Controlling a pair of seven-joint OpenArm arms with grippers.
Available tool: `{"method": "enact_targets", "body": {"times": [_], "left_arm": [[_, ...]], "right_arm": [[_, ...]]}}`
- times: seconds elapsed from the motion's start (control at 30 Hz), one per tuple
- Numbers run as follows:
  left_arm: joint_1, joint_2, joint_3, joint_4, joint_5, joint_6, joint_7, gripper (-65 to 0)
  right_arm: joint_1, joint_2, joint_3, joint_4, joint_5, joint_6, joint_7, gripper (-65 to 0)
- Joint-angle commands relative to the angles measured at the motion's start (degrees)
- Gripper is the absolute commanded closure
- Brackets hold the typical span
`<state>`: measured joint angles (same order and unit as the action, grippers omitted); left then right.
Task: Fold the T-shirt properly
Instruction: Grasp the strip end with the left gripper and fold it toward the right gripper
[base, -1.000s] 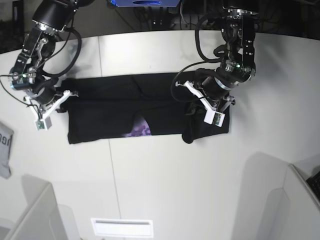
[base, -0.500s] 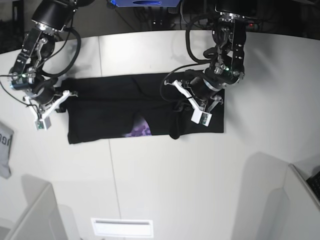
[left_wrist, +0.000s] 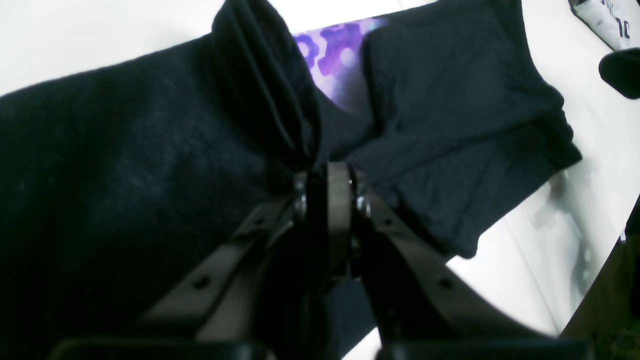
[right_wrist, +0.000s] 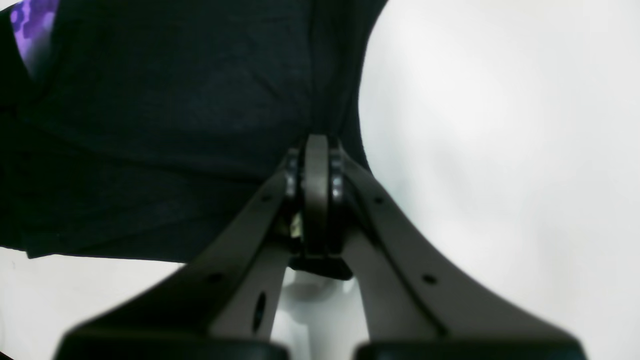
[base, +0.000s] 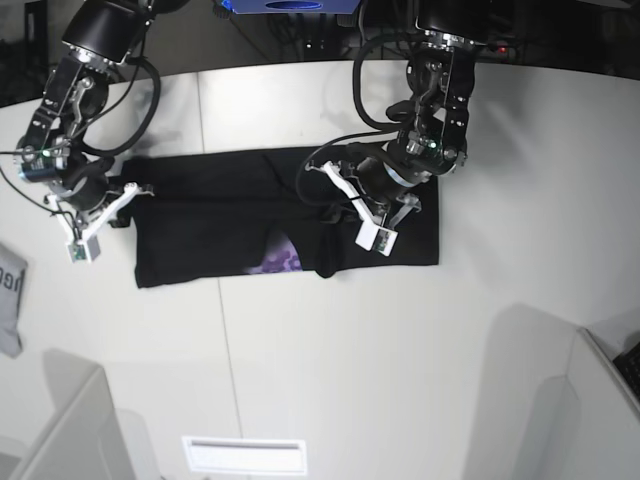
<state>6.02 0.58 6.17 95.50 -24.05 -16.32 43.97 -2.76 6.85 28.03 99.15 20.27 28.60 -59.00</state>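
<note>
The black T-shirt (base: 210, 215) lies spread across the white table (base: 330, 380), with a patch of purple print (base: 283, 262) showing at its near edge. My left gripper (base: 338, 222) is shut on a bunched fold of the shirt's right part and holds it raised over the middle. The left wrist view shows the jaws (left_wrist: 327, 175) pinching black cloth, with the purple print (left_wrist: 330, 55) beyond. My right gripper (base: 122, 212) is shut on the shirt's left edge. The right wrist view shows it (right_wrist: 316, 145) clamped on the hem, with bare table to one side.
A small grey cloth item with dark lettering (base: 8, 300) lies at the table's left edge, and it also shows in the left wrist view (left_wrist: 607, 20). Grey partitions stand at the near left (base: 70, 430) and near right (base: 590, 400). Dark equipment sits behind the table's far edge.
My left gripper has moved leftward in the base view, carrying the shirt's right end over toward the middle. The shirt's right edge has drawn in. My right arm has stayed put.
</note>
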Motion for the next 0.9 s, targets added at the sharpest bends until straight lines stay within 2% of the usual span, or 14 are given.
{"method": "enact_targets", "body": {"times": [0.0, 0.83, 0.87], "left_arm": [[-0.9, 0.2, 0.0, 1.0, -1.0, -0.4, -1.5, 0.0], [-1.1, 0.2, 0.1, 1.0, -1.5, -0.4, -1.3, 0.0], [-1.1, 0.2, 0.0, 1.0, -1.5, -0.4, -1.3, -2.3]], "right_arm": [[0.9, 0.8, 0.2, 0.8, 0.5, 0.5, 1.0, 0.0], [0.9, 0.8, 0.1, 0.8, 0.5, 0.5, 1.0, 0.0], [0.9, 0.8, 0.1, 0.8, 0.5, 0.5, 1.0, 0.0]]}}
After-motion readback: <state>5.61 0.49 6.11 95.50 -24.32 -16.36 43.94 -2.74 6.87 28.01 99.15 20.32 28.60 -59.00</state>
